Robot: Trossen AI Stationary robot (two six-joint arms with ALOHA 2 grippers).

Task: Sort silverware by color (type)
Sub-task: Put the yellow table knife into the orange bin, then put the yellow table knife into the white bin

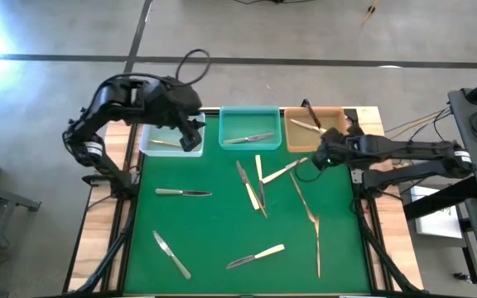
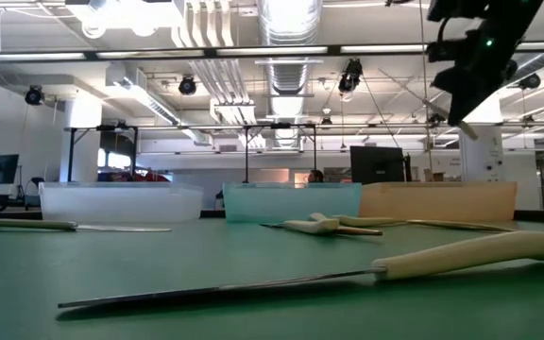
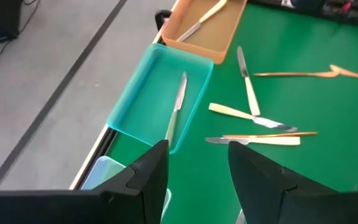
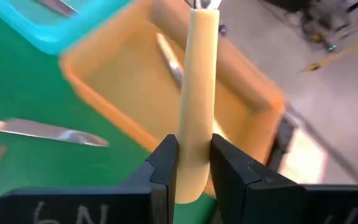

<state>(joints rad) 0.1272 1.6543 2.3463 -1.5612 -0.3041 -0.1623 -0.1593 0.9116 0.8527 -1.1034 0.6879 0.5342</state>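
The right tool [image 4: 193, 165] is clamped on a cream-handled knife [image 4: 199, 93], gripping the handle near its butt end, so the knife's long axis runs straight out ahead of the fingers. In the high view this tool [image 1: 321, 160] sits right of centre, overlapping the lower right part of the amber bin [image 1: 315, 141]. Most of the bin lies ahead of it, up-frame; in the right wrist view the handle already points over the bin's near wall toward the cutlery inside. As I read it, the coming drop turns on that alignment: the knife is roughly in line with the bin, and its far end appears to reach over the bin, as do the tool's fingertips.

The left tool [image 3: 194, 174] hangs with its fingers spread and nothing between them. In the high view it sits upper left [image 1: 190, 141], at the clear bin [image 1: 160, 149], well away from the amber bin.

The rest of the silverware is split. One silver knife [image 1: 249, 138] lies in the teal bin [image 1: 248, 116], and the loose pieces [image 1: 259, 186] are scattered on the green desk [image 1: 214, 232] across the centre and lower frame. The right arm is plainly the nearer to the amber bin.
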